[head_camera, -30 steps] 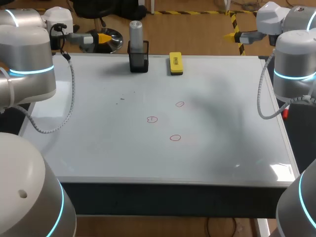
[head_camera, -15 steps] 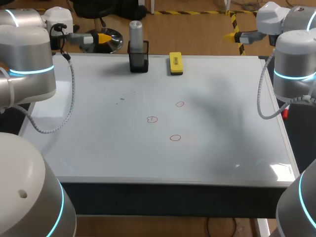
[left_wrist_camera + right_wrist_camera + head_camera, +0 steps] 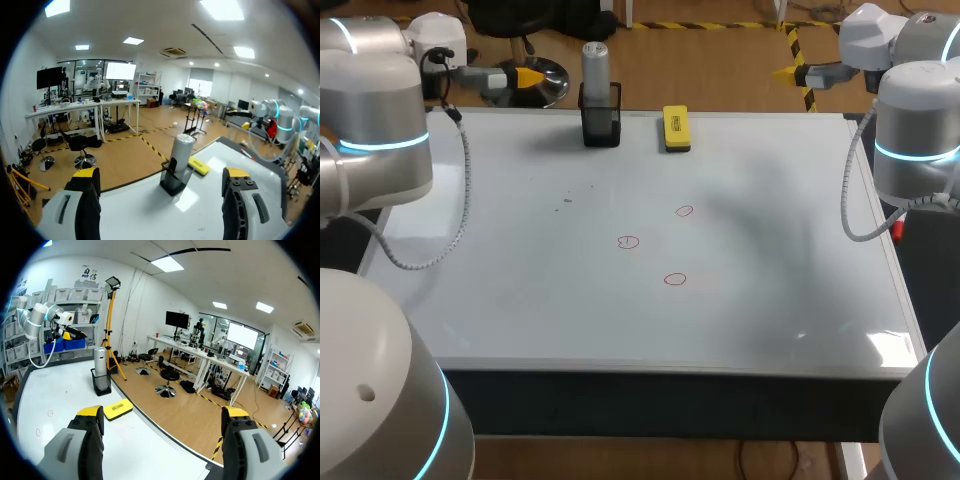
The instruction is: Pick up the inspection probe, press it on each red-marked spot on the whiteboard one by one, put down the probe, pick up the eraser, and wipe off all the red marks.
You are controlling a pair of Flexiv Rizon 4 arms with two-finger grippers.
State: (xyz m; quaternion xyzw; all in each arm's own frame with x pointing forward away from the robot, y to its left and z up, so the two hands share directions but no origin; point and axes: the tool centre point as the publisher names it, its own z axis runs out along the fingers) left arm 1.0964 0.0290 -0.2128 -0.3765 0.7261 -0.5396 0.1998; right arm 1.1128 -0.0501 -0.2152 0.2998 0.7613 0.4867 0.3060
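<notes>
The inspection probe (image 3: 595,62) is a plain silver-grey cylinder with a flat top. It stands upright in a small black holder (image 3: 601,122) at the far edge of the whiteboard (image 3: 520,290), which covers the tabletop. Its upper half rises clear of the holder's rim. Just beside the holder, apart from it, lies the eraser (image 3: 675,128), a flat yellow block with a dark underside, its long side running away from the robot.

Three small red marks, each a thin open ring, sit near the middle of the whiteboard. One (image 3: 684,211) is farthest back, one (image 3: 628,241) lies to the left of it, and one (image 3: 675,279) is nearest the robot. A few faint dark specks (image 3: 566,201) lie left of them.

The left gripper (image 3: 528,76) hangs past the far left corner of the whiteboard, well apart from the probe. In the left wrist view this gripper (image 3: 161,174) has its yellow-tipped fingers (image 3: 86,173) spread wide with nothing held, and the probe (image 3: 181,149) and eraser (image 3: 199,165) lie ahead of it.

The right gripper (image 3: 786,72) hangs past the far right corner. In its own wrist view the right gripper (image 3: 162,412) is likewise spread and empty, with the eraser (image 3: 118,409) and the probe (image 3: 100,359) ahead.
</notes>
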